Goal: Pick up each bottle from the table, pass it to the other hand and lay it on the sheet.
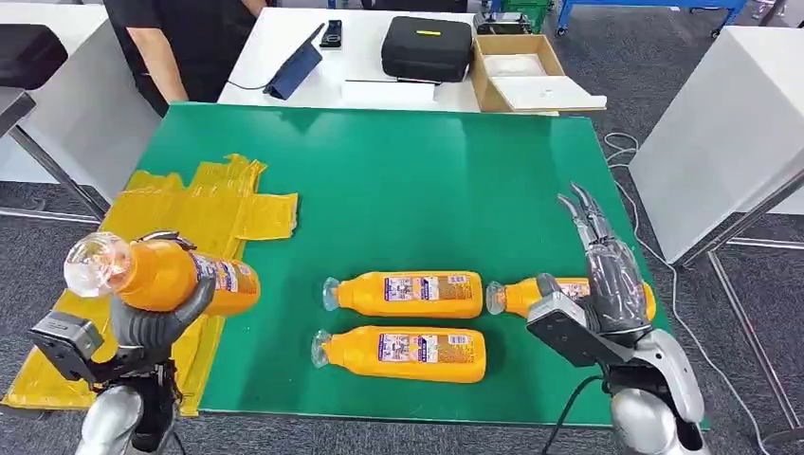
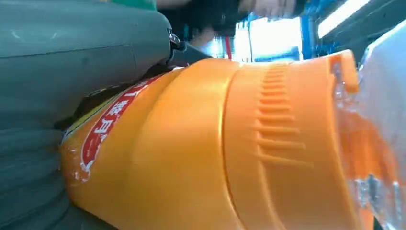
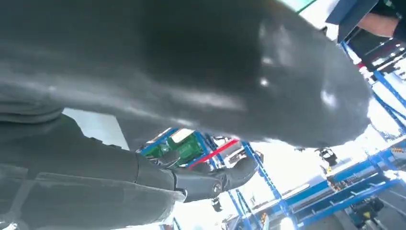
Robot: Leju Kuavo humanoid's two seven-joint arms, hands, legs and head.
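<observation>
- Head view: the left hand (image 1: pixel 156 318) at the lower left of the frame grips an orange bottle (image 1: pixel 171 275), fingers wrapped under its body. The clear cap end points left and the bottle hangs over the yellow sheet (image 1: pixel 204 204), so it looks set for laying down, not handing over.
- Three more bottles lie on their sides on the green bench (image 1: pixel 408 180), caps pointing left. One bottle (image 1: pixel 408 294) sits centre, another (image 1: pixel 403 353) just below it, and a third (image 1: pixel 526 296) lies lower right, partly behind the right hand (image 1: pixel 607 275).
- That right hand is empty, fingers straight, slightly apart and pointing up the frame. I'd judge it is placed to take the bottle behind it.
- At the top, a person (image 1: pixel 185 43) stands by a white table with a black case (image 1: pixel 427 45) and a cardboard box (image 1: pixel 526 74).
- Left wrist view: the held bottle takes most of the picture, its ribbed shoulder and red label clear, with the grey hand (image 2: pixel 72 57) pressed along its side for a firm, full grasp.
- Right wrist view: dark fingers (image 3: pixel 225 177) reach out with nothing between them, blue racking behind.
</observation>
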